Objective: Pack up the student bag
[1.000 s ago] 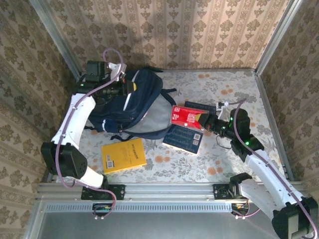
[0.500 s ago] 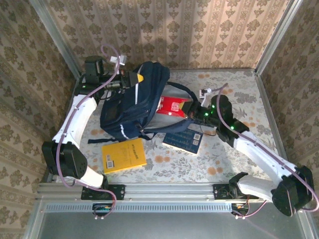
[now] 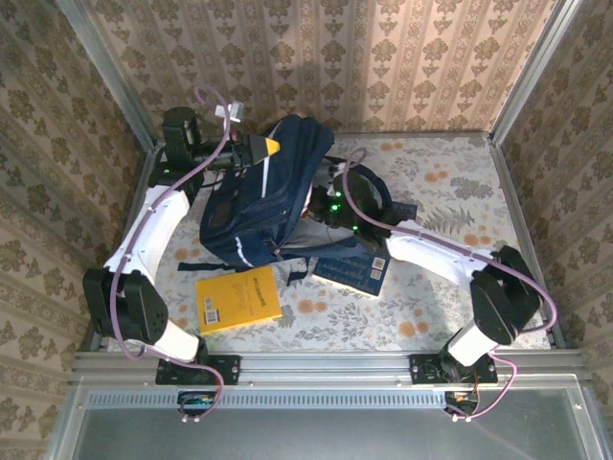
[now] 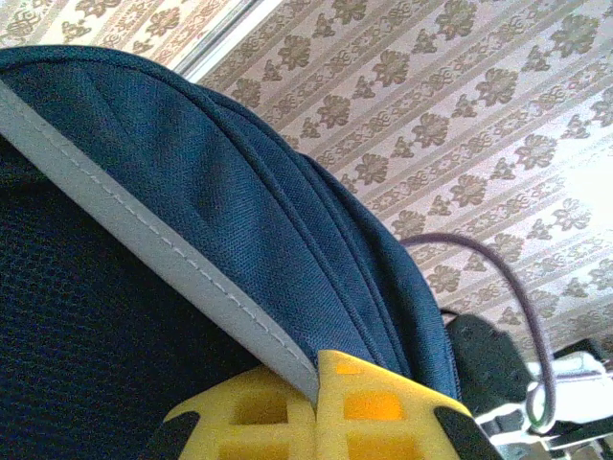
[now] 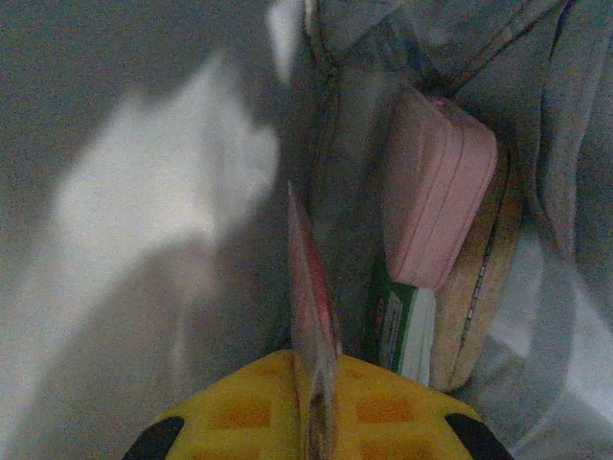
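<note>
I log the bag (image 3: 257, 206), navy with a grey-edged rim, lying at the far left of the desk (image 3: 421, 311) with its mouth turned toward the right arm. The left pincer (image 3: 261, 146) is closed on that rim at the bag's far end. On its wrist camera I see the yellow fingers (image 4: 378, 412) pinching the grey edge. The right pincer (image 5: 313, 383) is inside the bag's mouth, clamped on a thin red book (image 5: 308, 278) held edge-on. Against the grey lining beside it I count a pink case (image 5: 436, 196), a green-and-white packet (image 5: 395, 331) and a flat tan item (image 5: 479, 297), pressed together. Outside on the desk are a yellow book (image 3: 237, 299) just in front of the bag and a dark blue book (image 3: 352, 269) beneath the right forearm.
</note>
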Controlling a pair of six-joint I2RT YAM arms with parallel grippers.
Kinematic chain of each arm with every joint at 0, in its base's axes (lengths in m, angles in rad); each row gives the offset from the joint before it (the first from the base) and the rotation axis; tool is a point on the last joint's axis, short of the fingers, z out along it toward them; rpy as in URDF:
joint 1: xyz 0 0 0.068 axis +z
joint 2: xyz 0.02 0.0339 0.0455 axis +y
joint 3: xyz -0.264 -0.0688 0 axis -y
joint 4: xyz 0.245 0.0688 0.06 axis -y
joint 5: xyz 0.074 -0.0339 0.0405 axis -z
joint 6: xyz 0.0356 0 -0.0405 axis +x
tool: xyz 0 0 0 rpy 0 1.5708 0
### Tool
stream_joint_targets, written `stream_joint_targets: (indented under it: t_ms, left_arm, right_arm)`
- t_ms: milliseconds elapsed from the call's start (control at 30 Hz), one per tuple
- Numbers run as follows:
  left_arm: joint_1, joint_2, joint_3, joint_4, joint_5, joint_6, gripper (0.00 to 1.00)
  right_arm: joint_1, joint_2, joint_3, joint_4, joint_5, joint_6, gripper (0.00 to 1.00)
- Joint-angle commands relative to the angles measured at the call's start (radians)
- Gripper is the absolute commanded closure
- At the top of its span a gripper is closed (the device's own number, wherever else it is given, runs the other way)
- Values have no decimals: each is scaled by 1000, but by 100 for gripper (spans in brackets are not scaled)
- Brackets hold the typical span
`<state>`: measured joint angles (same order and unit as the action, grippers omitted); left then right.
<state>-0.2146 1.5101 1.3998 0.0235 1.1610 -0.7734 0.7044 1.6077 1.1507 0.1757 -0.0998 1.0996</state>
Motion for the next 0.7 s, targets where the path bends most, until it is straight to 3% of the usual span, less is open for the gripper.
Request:
stream_joint_targets:
  t_ms: [0,200,267,333,500,667]
  left_arm:
    - [-9,-25,36,332,83,-92,100]
    - [-11,1,26,436,86,-173,100]
    - [-9,6,24,444,91,-177,100]
    - [-6,13,22,453,94,-180,100]
    - [18,31,-3,524,88,-231,100]
    - [55,47,-45,666,66,-335,100]
  right_arm:
    - [43,95,90,0,158,86,100]
    - [85,324,257,-9,170,174,100]
    - [99,375,306,-24,175,161,94]
    - [108,404,330,-12,175,141,81]
    - [102,362,297,56,165,50,34]
    - [77,258,191,151,134,-16,16]
